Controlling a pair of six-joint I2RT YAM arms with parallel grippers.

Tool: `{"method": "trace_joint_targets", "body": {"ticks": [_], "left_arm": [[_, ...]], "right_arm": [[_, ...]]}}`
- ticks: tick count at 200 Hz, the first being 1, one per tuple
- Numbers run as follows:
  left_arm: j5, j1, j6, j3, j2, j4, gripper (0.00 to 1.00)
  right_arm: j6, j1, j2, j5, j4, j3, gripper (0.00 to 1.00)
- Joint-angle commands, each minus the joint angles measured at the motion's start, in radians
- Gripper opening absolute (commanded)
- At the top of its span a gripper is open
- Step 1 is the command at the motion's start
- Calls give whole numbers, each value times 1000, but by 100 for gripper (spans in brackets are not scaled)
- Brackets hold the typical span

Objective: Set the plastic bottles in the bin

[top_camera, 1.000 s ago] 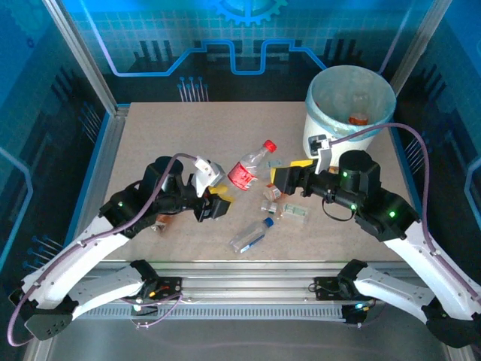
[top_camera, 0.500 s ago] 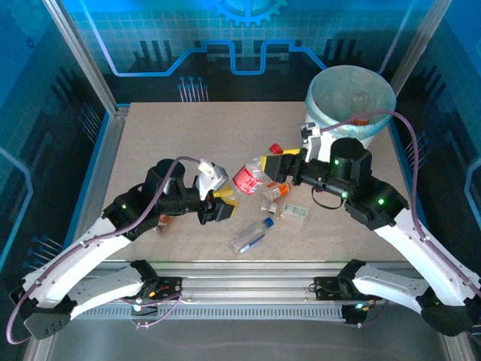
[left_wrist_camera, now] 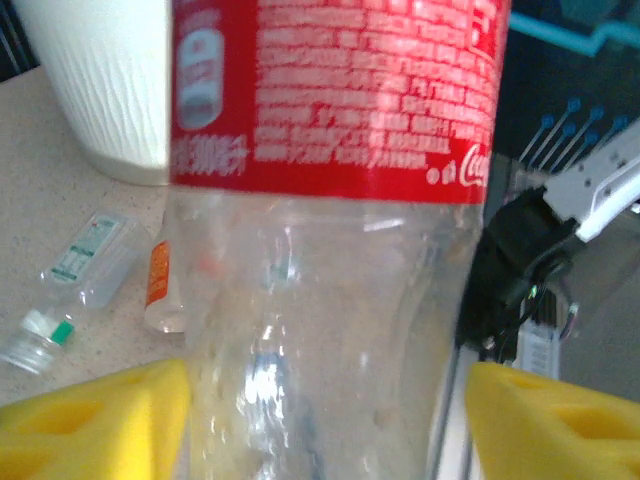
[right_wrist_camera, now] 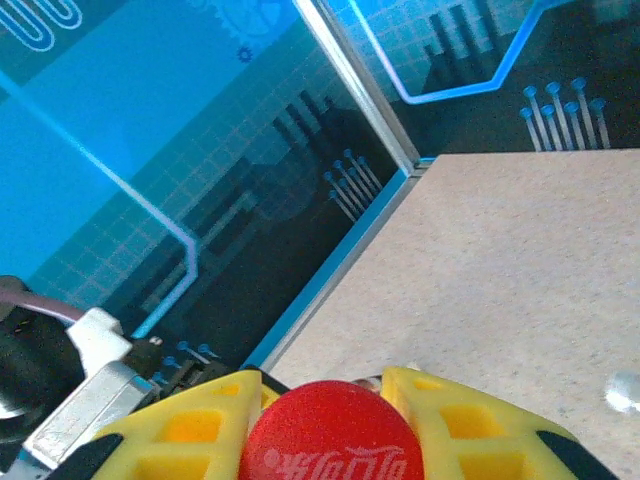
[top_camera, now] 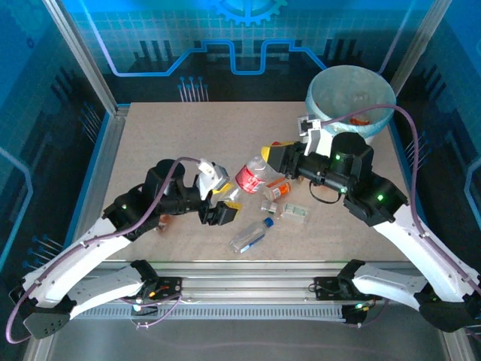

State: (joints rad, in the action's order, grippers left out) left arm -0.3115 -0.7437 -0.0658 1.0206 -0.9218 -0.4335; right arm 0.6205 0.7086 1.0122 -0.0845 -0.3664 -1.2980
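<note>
A clear Coca-Cola bottle (top_camera: 249, 177) with a red label hangs tilted over the table's middle. My right gripper (top_camera: 272, 156) is shut on its red cap (right_wrist_camera: 331, 437), a yellow finger (right_wrist_camera: 190, 432) pressed on each side. My left gripper (top_camera: 228, 203) is open around the bottle's lower body (left_wrist_camera: 320, 330); the left finger touches it and a thin gap shows at the right finger (left_wrist_camera: 540, 420). The bin (top_camera: 351, 101), white with a blue liner, stands at the far right with bottles inside. On the table lie a blue-capped bottle (top_camera: 250, 235), an orange-labelled one (top_camera: 276, 189) and a small clear one (top_camera: 295, 214).
Another small bottle (top_camera: 161, 222) lies under my left arm. In the left wrist view the bin's white wall (left_wrist_camera: 100, 90) rises behind a green-capped bottle (left_wrist_camera: 70, 290). Metal frame posts and blue panels wall in the table (top_camera: 180, 135).
My right gripper has risen a little and shut on the bottle's cap. The bottle was already up off the table. My left gripper's fingers have spread a little.
</note>
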Motion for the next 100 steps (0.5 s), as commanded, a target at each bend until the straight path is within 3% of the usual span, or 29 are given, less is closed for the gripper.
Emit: {"method": "trace_joint_targets", "body": {"ticks": [1,14,59,77,100], "left_arm": [[38,-5,-8,50,5,42,91],[56,-5,-14,69,6,51,95],[121,-6,-22,110,21,65,99],[144,-5,-27,102,28,64,99],[162,-6,-39,98,27,53,99]], "right_arm": [[-130,2,5,132,-48,-108,7],[-201,-10,24,196,-71,-181,0],[-513,-70,179,492,-141,-516,0],[-611,-166,260,608,-120,-595,0],[-605,-312,363,641,-156,-682,0]]}}
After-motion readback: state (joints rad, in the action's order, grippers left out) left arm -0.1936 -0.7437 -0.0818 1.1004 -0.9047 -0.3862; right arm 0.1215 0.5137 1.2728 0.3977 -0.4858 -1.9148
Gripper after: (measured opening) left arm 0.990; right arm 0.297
